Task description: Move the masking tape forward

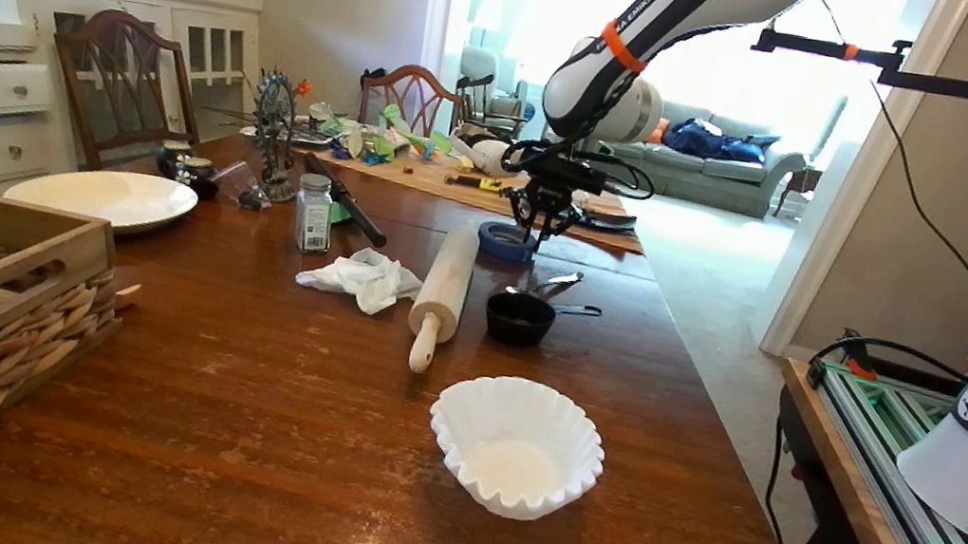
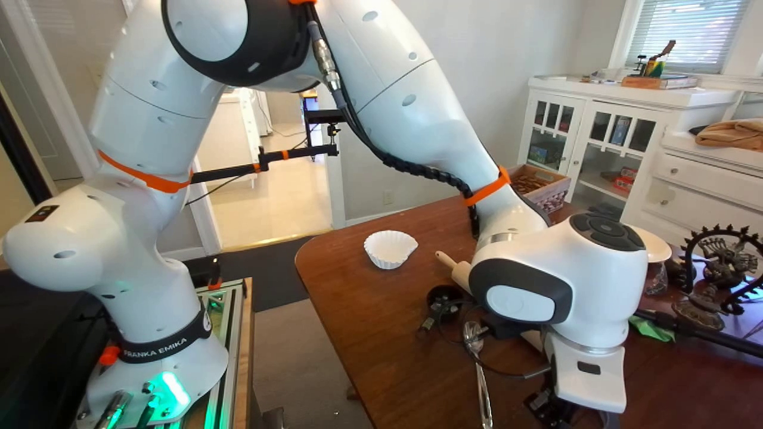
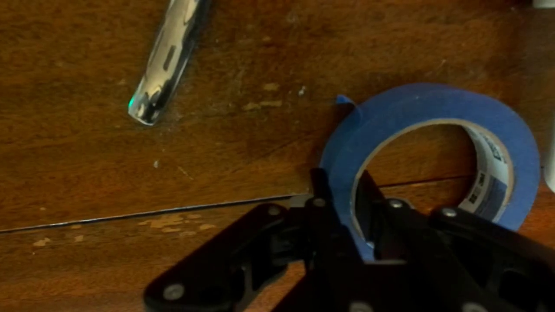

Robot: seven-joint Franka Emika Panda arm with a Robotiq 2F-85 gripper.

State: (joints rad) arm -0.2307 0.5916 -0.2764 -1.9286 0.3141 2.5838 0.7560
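Arm (image 2: 411, 113), white and smooth-shelled with orange bands, stands beside a table (image 1: 259, 430) in both exterior views, arched over its edge, with the wrist bent low and the black gripper (image 3: 342, 186) pointing at the tabletop. In the wrist view, the two fingers pinch the wall of the masking tape (image 1: 504, 248), one outside the roll, one inside its ring. The tape lies flat on the table; in an exterior view it is just beside the far end of a pale, cylindrical wooden rolling pin (image 1: 450, 272). It is matte blue around a printed, pale core, with a small loose end sticking out. The tabletop is glossy reddish-brown wood, flecked with worn pale chips. Near the roll is a shiny metal utensil (image 3: 169, 60); toward the foreground stand a small black cup (image 1: 520, 321) and a white, fluted bowl (image 1: 516, 440).
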